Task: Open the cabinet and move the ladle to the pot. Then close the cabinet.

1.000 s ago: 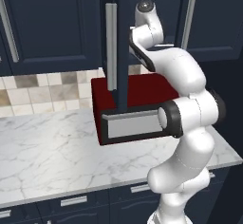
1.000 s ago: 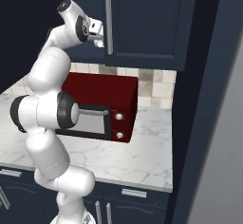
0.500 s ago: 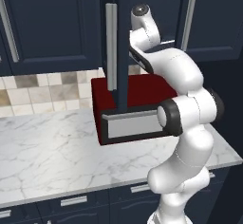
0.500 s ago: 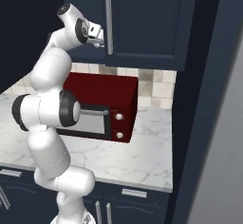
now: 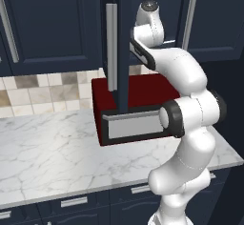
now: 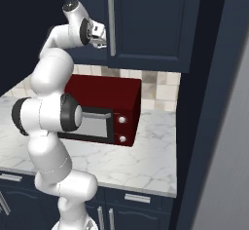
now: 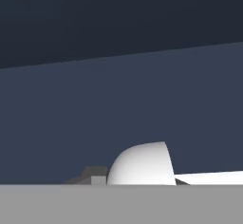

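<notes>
- Left base view: the arm has swung slightly toward the cabinet (image 5: 119, 38) since a second ago; its door stands edge-on to the camera, with the silver bar handle (image 5: 111, 47) on the near side.
- Right base view: the fingers are hidden behind the door edge, past the handle (image 6: 111, 24). Judgement: the door already stands open, and the gripper is reaching inside the cabinet.
- Hand view: dark navy door panel (image 7: 118, 104) close ahead; the fingertips are not discernible.

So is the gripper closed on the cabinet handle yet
No, it isn't closed on it. In the right base view the gripper reaches behind the door with the cabinet's silver bar handle.
</notes>
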Robot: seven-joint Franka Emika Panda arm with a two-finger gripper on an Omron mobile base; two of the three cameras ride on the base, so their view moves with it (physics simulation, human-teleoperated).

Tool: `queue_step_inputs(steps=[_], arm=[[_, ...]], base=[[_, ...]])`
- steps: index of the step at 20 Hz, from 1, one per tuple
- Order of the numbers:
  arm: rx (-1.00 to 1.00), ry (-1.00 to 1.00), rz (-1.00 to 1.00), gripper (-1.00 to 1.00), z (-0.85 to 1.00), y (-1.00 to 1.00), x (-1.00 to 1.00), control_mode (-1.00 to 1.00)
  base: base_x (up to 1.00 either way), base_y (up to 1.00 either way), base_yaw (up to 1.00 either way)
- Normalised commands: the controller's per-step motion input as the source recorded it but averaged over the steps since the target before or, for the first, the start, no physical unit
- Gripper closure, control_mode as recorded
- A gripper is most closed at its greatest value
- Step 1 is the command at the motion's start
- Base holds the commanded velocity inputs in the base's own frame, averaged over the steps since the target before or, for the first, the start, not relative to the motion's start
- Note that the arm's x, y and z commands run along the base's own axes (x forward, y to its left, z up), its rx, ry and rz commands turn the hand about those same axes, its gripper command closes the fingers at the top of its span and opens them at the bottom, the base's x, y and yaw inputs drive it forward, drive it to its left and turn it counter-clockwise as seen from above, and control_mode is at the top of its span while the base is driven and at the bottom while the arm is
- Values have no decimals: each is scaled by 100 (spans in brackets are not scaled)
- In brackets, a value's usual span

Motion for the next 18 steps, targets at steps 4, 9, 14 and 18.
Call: queue_step_inputs(steps=[4,9,14,18], arm=[[7,-4,33,100,-11,43,-24,-100],[4,-3,36,100,-1,64,-19,-100],[2,0,42,100,0,51,-28,-100],[0,0,33,100,0,25,-75,-100]], base=[[0,0,0],[0,0,0],[0,0,0],[0,0,0]])
